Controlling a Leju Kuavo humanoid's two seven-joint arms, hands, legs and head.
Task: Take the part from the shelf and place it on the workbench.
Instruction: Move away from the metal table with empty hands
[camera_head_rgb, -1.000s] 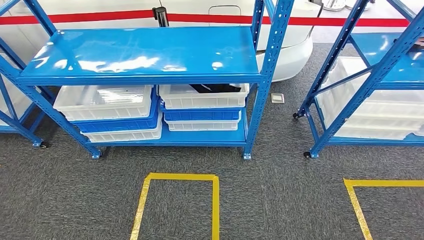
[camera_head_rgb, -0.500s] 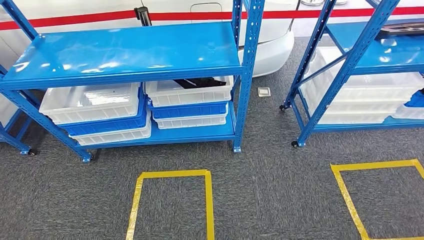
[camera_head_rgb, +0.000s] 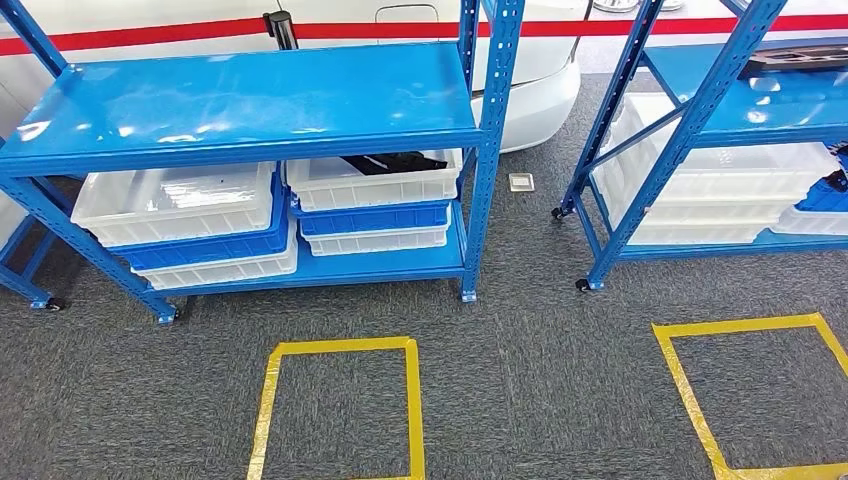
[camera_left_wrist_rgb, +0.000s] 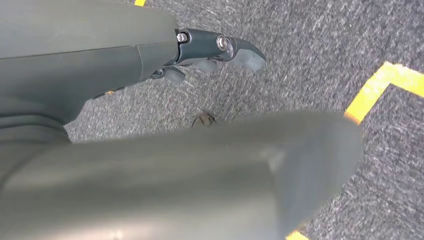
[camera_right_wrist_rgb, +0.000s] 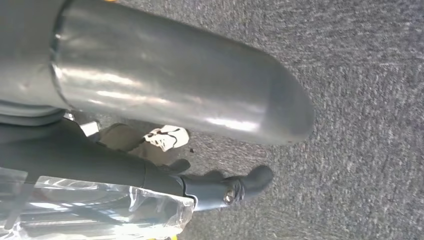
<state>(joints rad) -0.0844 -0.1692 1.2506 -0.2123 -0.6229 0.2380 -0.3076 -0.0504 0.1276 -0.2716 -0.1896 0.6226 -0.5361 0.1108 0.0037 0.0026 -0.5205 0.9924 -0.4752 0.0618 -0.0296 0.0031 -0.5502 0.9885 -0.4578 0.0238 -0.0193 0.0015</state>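
- A dark part is lying in the top white bin of a stack on the lower tier of the blue shelf. That is the right-hand of two stacks, far across the grey carpet from the robot. Only the part's upper surface is showing above the bin rim.
- Another dark piece is resting on the upper tier of the second shelf, far right. Which of the two is the task's part cannot be told.
- In its wrist view, the left hand is hanging over the carpet with its dark fingers apart from the thumb and nothing between them.
- In the right wrist view, the right hand is pointing at the floor with clear plastic film lying against it. It is not gripping the film.
- The binned part is looking like moulded plastic or rubber, so probably stiff, light and not fragile. It is sitting low under the upper tier, so the hand is likely needing to reach in level and grip an exposed edge, then lift clear of the bin wall.
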